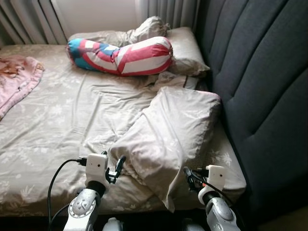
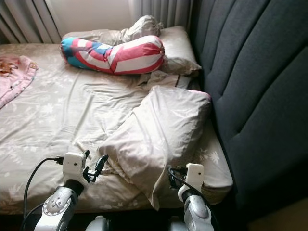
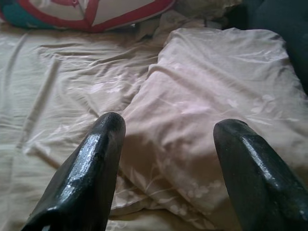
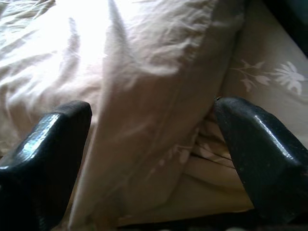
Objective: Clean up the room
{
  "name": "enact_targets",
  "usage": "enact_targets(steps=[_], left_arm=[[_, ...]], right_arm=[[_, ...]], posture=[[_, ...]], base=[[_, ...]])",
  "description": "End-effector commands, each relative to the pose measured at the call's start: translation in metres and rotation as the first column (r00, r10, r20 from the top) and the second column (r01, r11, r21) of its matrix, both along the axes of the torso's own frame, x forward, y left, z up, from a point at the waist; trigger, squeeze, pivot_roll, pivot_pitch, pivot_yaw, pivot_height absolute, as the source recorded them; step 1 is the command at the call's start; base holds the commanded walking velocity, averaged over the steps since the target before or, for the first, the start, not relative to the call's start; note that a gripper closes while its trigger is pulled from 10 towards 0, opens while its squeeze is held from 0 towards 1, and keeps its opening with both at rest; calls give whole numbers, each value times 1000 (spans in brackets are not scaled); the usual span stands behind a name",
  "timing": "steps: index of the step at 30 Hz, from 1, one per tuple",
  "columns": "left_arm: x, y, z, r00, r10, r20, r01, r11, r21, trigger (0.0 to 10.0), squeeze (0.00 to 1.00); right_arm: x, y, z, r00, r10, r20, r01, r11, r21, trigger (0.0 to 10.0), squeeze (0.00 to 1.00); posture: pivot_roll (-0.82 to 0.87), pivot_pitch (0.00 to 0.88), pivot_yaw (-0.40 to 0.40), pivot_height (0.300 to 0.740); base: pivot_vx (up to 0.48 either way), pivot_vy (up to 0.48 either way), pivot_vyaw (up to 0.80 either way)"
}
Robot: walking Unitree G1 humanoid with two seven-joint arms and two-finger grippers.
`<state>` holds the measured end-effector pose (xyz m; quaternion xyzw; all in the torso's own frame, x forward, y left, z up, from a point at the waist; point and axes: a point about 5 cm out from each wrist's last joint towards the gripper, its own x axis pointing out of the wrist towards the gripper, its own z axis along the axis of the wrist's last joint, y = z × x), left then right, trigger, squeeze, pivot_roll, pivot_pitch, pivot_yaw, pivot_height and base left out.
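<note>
While both arms reach forward over the near edge of the bed (image 1: 53, 125), the left gripper (image 1: 114, 169) hovers just beside the lower left corner of the beige pillow (image 1: 168, 130), its two black fingers (image 3: 84, 173) spread apart with nothing between them. The right gripper (image 1: 188, 177) sits at the pillow's lower right edge, near where the pillowcase hangs down in a loose flap; its fingers (image 4: 262, 154) are also apart and empty, and whether either one touches the fabric is hard to tell. In the head views the right gripper's fingers are visible in front of the pillow, to the left of the white wrist housing.

That pillow lies slanted across the bed, close to the dark grey padded headboard (image 1: 260, 86) on the robot's right, on a rumpled beige sheet printed with pale flowers. Farther up the bed a bolster (image 1: 120, 55) striped in red, white and blue lies crosswise, and it covers part of a second beige pillow (image 1: 185, 50) behind it. Crumpled beige cloth (image 1: 144, 29) is bunched above the bolster. A pink blanket (image 1: 17, 79) lies at the far left and is cut off by the frame edge. Grey curtains (image 1: 29, 19) hang behind the bed.
</note>
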<state>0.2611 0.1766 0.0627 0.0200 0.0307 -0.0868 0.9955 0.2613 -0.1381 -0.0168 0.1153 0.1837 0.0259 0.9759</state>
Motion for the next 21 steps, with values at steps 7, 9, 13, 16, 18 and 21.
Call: enact_targets(steps=[7,9,13,16,18,21], left_arm=[[3,1,0,1000,3,-10,-3,1000,4,10000,0],[3,1,0,1000,5,-10,-5,1000,4,10000,0],[4,1,1,1000,6,-10,-6,1000,2,10000,0],[4,1,1,1000,3,-10,-3,1000,3,10000,0],[4,0,1,1000,1,-9,-1,1000,2,10000,0],[4,0,1,1000,-3,-9,3,1000,2,10000,0]], right_arm=[[2,2,0,999,31,-7,-31,999,25,10000,0],[2,6,0,998,65,1,-65,998,17,10000,0],[3,10,2,995,99,23,-100,995,12,10000,0],[3,12,3,992,123,27,-123,992,-7,10000,0],[3,12,2,992,124,19,-124,992,-3,10000,0],[2,12,1,993,114,13,-114,993,5,10000,0]], posture=[[-45,78,-21,661],[-45,78,-21,661],[-44,81,-19,661],[-46,86,-18,661],[-47,87,-17,661],[-45,91,-17,661]], base=[[0,0,0],[0,0,0],[126,0,0],[260,0,377],[266,0,0],[274,0,0]])
